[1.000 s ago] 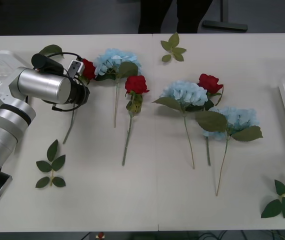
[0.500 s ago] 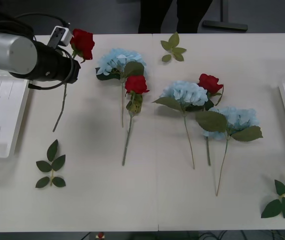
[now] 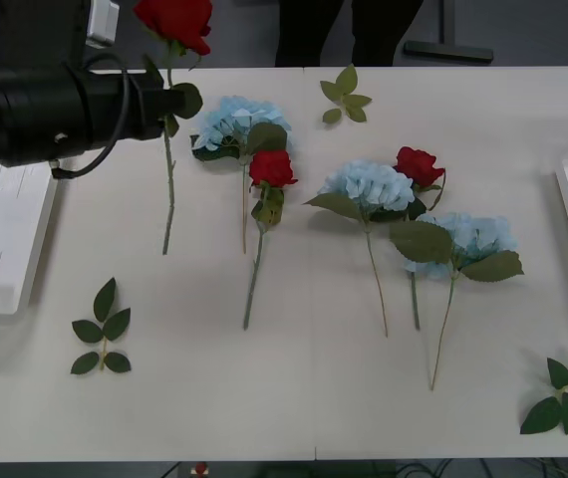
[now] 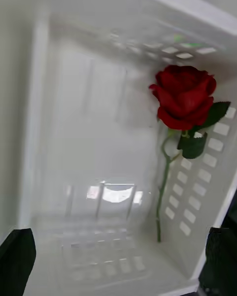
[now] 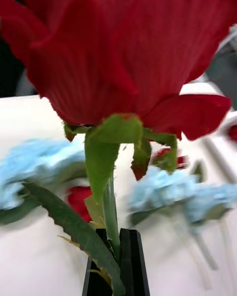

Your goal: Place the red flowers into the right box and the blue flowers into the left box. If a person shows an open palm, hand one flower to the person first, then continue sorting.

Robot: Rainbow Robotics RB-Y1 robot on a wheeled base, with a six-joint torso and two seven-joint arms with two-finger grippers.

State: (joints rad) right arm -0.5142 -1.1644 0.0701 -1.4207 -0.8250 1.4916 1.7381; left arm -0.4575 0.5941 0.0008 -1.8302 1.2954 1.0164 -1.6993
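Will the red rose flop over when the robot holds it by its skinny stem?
Probably only a little: the red rose stands upright above the left gripper, whose jaws are shut on the stem. The stem below hangs nearly straight, so it seems fairly stiff. It looks light, though top-heavy.

Inventory, front view unless stated.

Red roses: four in total.
- One held aloft point(image 3: 176, 22) in the left gripper point(image 3: 167, 100).
- Two lying on the desk point(image 3: 294, 398): first rose point(image 3: 271, 169), second rose point(image 3: 418, 165).
- One lying in the right box point(image 4: 84, 128): boxed rose point(image 4: 183, 96), right wrist view.

Blue hydrangeas: three, all on the desk: first point(image 3: 226, 121), second point(image 3: 372, 185), third point(image 3: 471, 239).

Loose leaf sprigs: three, all on the desk: far edge point(image 3: 343, 96), near left point(image 3: 102, 329), near right point(image 3: 566, 395).

White boxes: two. Left box point(image 3: 5, 239), one. Right box, one; its rim shows at the desk's right edge.
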